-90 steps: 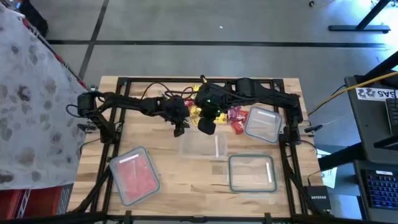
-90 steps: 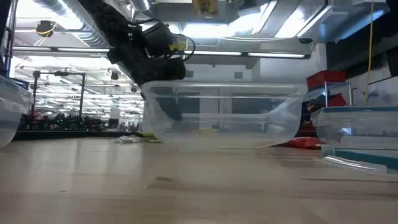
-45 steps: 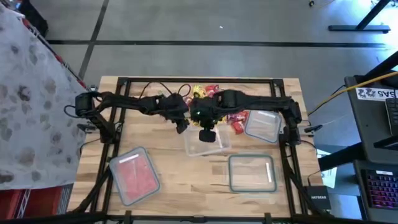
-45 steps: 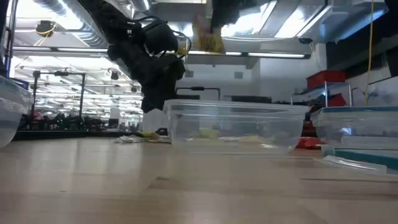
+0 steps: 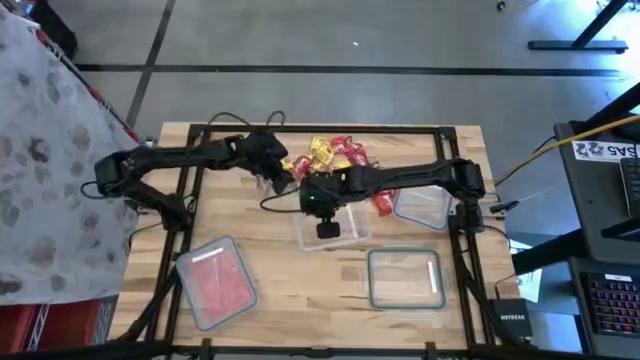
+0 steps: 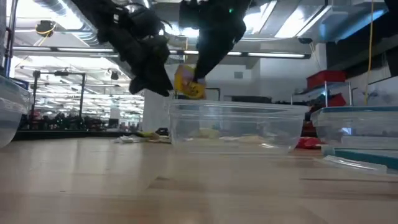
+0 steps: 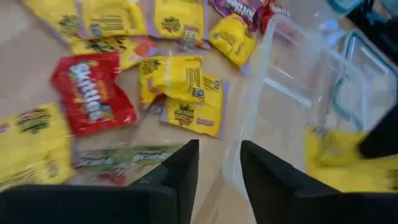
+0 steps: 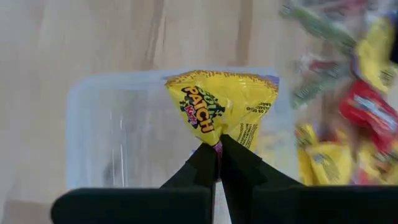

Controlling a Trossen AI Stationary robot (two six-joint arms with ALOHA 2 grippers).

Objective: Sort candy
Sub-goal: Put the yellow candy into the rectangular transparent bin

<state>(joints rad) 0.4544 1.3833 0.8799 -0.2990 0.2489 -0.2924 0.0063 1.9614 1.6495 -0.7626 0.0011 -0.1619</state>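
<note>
Overhead, the right hand point(image 8: 217, 149) pinches a yellow packet point(image 8: 224, 106), fingers closed on its edge, holding it above the clear tub point(image 5: 332, 230) at mid-surface. Nearby, the left hand point(image 7: 217, 163) hangs slightly parted and empty over the candy pile point(image 5: 325, 153) beside the tub.

A red candy packet point(image 7: 92, 93) reads "Skittles"; a yellow packet point(image 8: 222, 107) reads "PATCH".
</note>
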